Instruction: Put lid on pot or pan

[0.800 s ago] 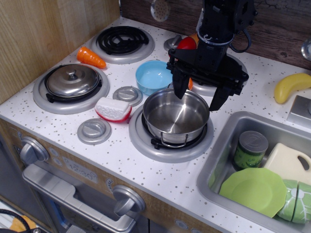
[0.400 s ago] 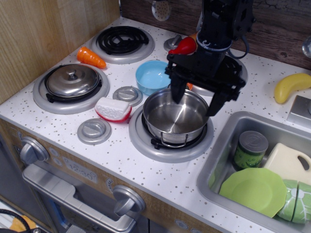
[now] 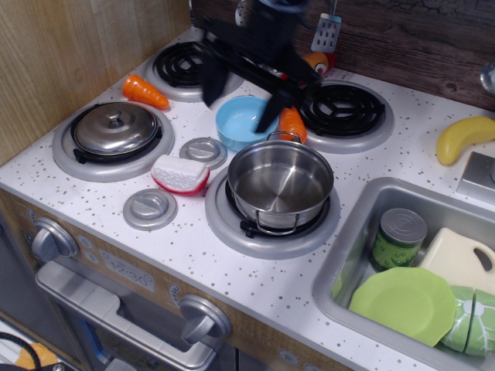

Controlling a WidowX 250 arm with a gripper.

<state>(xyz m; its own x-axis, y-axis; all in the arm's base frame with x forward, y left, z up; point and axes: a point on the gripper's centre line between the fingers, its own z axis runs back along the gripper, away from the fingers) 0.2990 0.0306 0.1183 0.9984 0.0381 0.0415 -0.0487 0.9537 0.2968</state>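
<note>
The lid, a domed shiny steel lid with a small knob, rests on the front left burner. The pot, shiny steel and empty, stands uncovered on the front middle burner. My gripper is motion-blurred and hangs above the light blue bowl, behind and left of the pot and right of the lid. Its two dark fingers are spread wide with nothing between them.
An orange carrot lies behind the lid, another behind the pot. Two flat grey discs and a white-and-red piece lie between lid and pot. A banana and a sink with a can, green plate and board are at right.
My gripper has swung left and back from over the pot to above the blue bowl, staying open. The pot and lid have not moved.
</note>
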